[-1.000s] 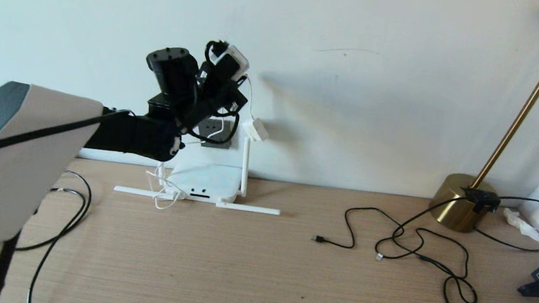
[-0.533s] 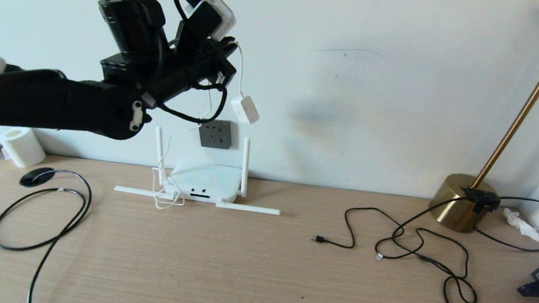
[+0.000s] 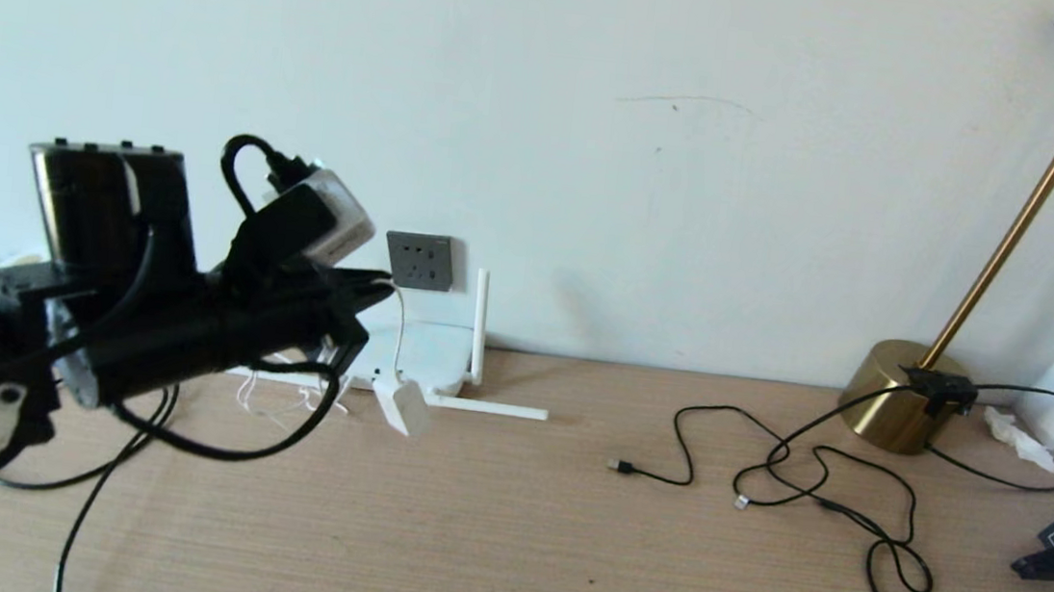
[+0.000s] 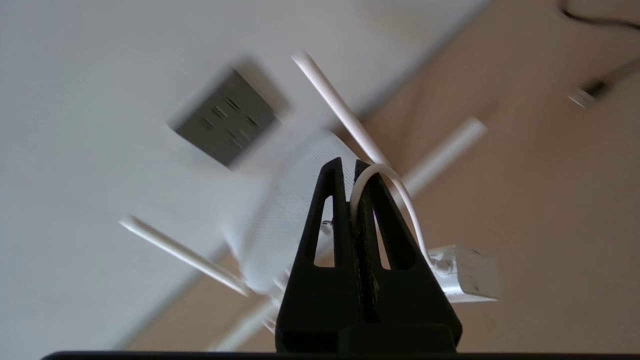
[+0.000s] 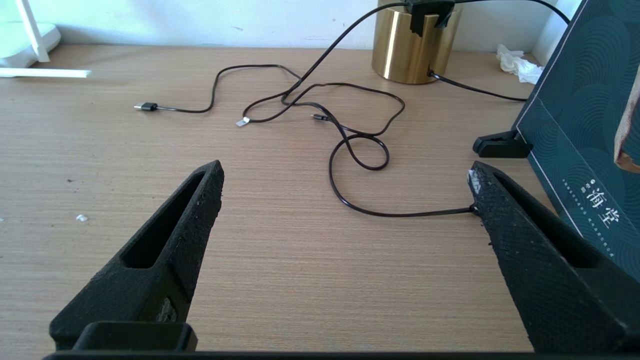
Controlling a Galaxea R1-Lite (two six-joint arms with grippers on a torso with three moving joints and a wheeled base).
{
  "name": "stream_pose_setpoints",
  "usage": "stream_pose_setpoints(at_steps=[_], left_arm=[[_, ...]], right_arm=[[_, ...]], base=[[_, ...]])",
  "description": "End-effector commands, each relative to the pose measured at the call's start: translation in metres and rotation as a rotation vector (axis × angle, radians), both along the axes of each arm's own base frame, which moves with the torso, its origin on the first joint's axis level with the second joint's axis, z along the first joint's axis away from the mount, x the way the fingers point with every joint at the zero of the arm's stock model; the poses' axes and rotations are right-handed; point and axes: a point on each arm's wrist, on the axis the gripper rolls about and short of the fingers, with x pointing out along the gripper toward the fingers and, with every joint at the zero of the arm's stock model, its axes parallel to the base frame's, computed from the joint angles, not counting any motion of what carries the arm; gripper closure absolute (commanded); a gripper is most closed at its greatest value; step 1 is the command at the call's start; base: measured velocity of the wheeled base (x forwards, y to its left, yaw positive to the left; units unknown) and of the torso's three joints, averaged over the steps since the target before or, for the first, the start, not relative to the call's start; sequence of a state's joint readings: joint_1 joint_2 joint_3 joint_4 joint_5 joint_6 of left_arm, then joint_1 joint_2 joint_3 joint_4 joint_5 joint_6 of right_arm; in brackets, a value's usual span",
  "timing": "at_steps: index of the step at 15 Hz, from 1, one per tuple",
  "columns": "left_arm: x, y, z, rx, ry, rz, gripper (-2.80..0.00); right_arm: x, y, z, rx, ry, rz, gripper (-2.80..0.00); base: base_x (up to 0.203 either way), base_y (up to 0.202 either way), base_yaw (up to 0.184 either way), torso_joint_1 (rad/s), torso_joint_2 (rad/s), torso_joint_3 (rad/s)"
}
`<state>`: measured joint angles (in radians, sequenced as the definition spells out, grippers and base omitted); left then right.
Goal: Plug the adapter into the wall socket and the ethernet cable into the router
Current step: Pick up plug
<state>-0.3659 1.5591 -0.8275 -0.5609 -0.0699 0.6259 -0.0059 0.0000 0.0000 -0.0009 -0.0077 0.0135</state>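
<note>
My left gripper (image 3: 381,286) is low at the left of the head view, in front of the router (image 3: 433,350), shut on the adapter's thin white cord (image 4: 400,195). The white adapter (image 3: 407,408) dangles from that cord just above the desk; the left wrist view has it (image 4: 467,280) beside the closed fingers. The dark grey wall socket (image 3: 420,261) is on the wall above the router, with nothing plugged in. A stretch of the black ethernet cable (image 3: 77,516) lies on the desk under the arm; its plug is hidden. My right gripper (image 5: 346,169) hovers open over bare desk.
Thin black USB cables (image 3: 819,479) sprawl across the right half of the desk, running to a brass lamp base (image 3: 899,395). A dark green box (image 5: 585,125) leans at the far right beside the right gripper. Crumpled tissue (image 3: 1016,435) lies by the wall.
The left arm swung up the wall, then dropped down and back towards me. The adapter hanging on its cord went from beside the socket to just above the desk.
</note>
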Motion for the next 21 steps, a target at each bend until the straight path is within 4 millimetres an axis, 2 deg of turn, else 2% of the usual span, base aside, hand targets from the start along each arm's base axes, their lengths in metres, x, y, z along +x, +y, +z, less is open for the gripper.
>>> stream_pose_setpoints(at_steps=[1,4,6,8,12,21], left_arm=[[-0.031,0.007,-0.009,-0.009,0.031,-0.014,0.00],[-0.060,0.011,-0.046,-0.024,0.174,-0.024,0.00],[-0.075,0.017,-0.063,-0.015,0.235,-0.021,0.00],[-0.082,0.020,-0.078,-0.026,0.306,-0.007,0.00],[-0.082,0.020,-0.100,-0.131,0.478,0.025,0.00],[-0.073,0.017,-0.101,-0.133,0.487,0.040,0.00]], right_arm=[[0.000,0.000,0.000,0.000,0.001,0.000,-2.80],[0.000,0.000,0.000,0.000,0.001,0.000,-2.80],[0.000,0.000,0.000,0.000,0.001,0.000,-2.80],[0.000,0.000,0.000,0.000,0.002,0.000,-2.80],[0.000,0.000,0.000,0.000,0.001,0.000,-2.80],[0.000,0.000,0.000,0.000,0.002,0.000,-2.80]], base=[[0.000,0.000,0.000,0.000,0.00,0.000],[0.000,0.000,0.000,0.000,0.00,0.000],[0.000,0.000,0.000,0.000,0.00,0.000],[0.000,0.000,0.000,0.000,0.00,0.000],[0.000,0.000,0.000,0.000,0.00,0.000],[0.000,0.000,0.000,0.000,0.00,0.000]])
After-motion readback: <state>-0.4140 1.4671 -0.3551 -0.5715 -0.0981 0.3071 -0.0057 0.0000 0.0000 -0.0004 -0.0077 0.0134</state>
